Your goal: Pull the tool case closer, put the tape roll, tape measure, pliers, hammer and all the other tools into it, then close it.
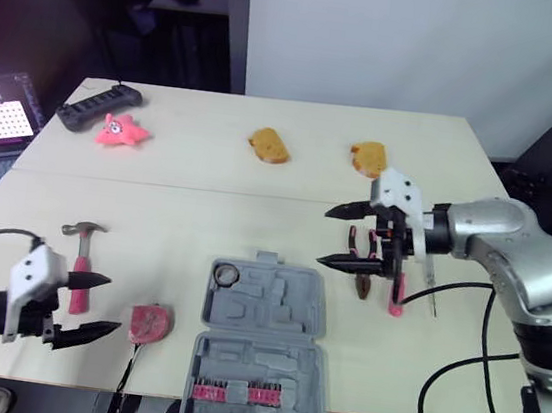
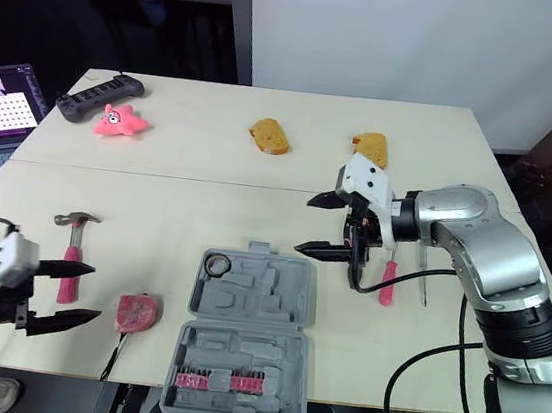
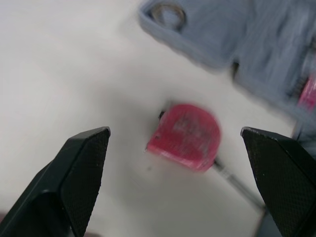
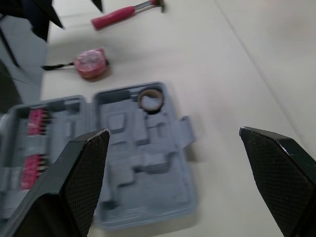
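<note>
Left gripper (image 1: 115, 304) spread wide, empty, just left of tape measure (image 1: 150, 321). Right gripper (image 1: 323, 236) spread, empty, beside pliers (image 1: 361, 287). Case (image 1: 259, 346) open at front table edge, tape roll (image 1: 225, 274) inside corner. Hammer (image 1: 82, 263) near left gripper.

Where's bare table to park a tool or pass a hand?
Bare: between hammer and case, behind the tape measure; the wide band from case back to the bread slices; front right of the case. Crowded: right of the case, pliers and screwdriver at the open right gripper.
</note>
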Action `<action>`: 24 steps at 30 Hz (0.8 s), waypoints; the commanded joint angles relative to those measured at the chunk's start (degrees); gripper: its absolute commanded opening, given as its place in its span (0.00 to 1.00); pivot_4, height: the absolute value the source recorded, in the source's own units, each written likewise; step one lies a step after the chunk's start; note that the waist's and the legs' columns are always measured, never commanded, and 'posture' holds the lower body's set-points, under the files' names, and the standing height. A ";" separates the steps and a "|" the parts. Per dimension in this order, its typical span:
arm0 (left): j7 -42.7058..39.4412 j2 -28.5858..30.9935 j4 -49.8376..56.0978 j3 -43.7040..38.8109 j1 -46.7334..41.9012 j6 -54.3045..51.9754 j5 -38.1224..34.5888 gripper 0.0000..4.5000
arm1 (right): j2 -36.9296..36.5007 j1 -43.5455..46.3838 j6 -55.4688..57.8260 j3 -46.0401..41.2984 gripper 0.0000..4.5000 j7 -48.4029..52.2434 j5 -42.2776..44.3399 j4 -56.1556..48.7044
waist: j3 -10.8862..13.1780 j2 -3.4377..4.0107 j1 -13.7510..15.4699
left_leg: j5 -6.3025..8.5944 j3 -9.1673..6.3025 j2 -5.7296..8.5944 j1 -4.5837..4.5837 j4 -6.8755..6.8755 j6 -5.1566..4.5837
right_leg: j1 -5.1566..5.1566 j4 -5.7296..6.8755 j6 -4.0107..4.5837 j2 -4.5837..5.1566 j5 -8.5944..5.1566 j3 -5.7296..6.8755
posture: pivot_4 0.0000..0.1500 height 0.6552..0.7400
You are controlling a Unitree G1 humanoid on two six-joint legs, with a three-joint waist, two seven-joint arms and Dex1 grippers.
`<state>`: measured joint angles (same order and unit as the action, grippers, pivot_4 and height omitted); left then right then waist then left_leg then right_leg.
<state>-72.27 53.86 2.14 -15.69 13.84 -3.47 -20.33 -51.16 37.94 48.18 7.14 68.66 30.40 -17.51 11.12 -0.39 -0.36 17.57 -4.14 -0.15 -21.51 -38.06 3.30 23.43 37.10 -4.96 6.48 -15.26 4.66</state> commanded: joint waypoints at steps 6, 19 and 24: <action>-2.97 -2.90 -5.10 8.48 -4.68 7.94 3.79 0.99 | -2.74 -1.87 7.32 -7.09 1.00 -3.07 7.34 -7.08 | 0.01 0.01 -0.50 | 0.01 0.02 -0.03 0.07 -0.01 -0.01 | -0.01 0.10 -0.01 0.01 0.01 0.00 | 1.00 1.00; -0.41 -6.69 -17.22 15.23 -11.33 19.27 10.58 0.99 | -6.25 -2.42 8.59 -9.40 1.00 -5.45 9.88 -8.88 | 0.01 0.02 -0.42 | 0.00 0.08 -0.09 0.07 -0.05 -0.01 | -0.02 0.11 -0.01 -0.02 0.02 0.00 | 1.00 1.00; -0.21 -6.10 -18.82 15.41 -10.89 21.32 11.03 0.99 | -6.39 -2.60 7.95 -8.98 1.00 -5.74 9.81 -8.57 | 0.01 0.02 -0.32 | 0.00 0.08 -0.11 0.08 -0.05 -0.01 | -0.03 0.12 -0.01 -0.02 0.02 0.00 | 1.00 1.00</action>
<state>-72.52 46.87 -16.16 -0.26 2.47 16.14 -10.03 -56.72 35.07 56.95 -0.54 63.10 39.69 -24.95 11.12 -0.37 -0.68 17.57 -4.05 -0.26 -21.43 -38.12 3.30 23.40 37.23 -4.98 6.47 -15.24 4.65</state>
